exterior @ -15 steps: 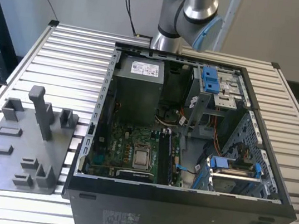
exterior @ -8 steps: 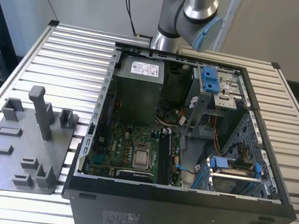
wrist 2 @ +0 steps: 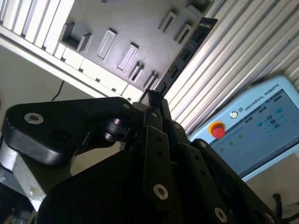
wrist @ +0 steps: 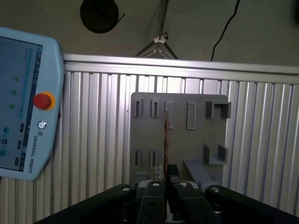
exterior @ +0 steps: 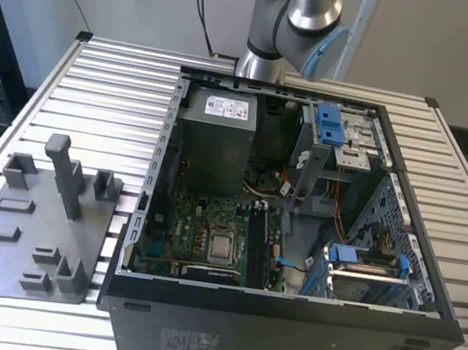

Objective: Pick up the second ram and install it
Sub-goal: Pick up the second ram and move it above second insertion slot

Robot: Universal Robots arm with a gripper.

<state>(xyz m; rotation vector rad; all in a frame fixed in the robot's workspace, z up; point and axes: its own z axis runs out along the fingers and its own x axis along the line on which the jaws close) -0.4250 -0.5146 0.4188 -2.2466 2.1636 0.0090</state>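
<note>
**One ram clamped, tray behind it**

Counts: one ram (wrist 2: 183, 55), one gripper (wrist 2: 152, 100), one grey tray (wrist 2: 126, 23), one pendant (wrist 2: 254, 133) with one red button (wrist 2: 217, 129), one slatted table (wrist 2: 243, 51). The exterior view adds one open case (exterior: 279, 345), one board (exterior: 205, 223) inside it, two blue brackets (exterior: 330, 124) and one tall post (exterior: 65, 169) on the tray. The tray sits just beside the case, on the exterior view's left.

Ram location: the fingers (wrist 2: 156, 140) are closed on one end of it, and the rest sticks straight out past the tips. In both wrist views the tray lies behind it. I can't tell if the far end touches the tray or hangs apart from it.

Hard to see:
- In the first wrist view the ram (wrist: 166, 140) is edge-on, just a thin line, so I can't make out chips or a label.
- In the second wrist view I get its dark face at a slant.
- The gripped end is hidden between the fingers.
- The pendant is cut by the frame edge in both wrist views.
- The board slots are too dark for me to tell what's seated.

Arm (exterior: 295, 12): one joint shows behind the case's far wall, with the link running up out of frame. The wrist views look along the fingers at the table, so the gripper points at the tray.
</note>
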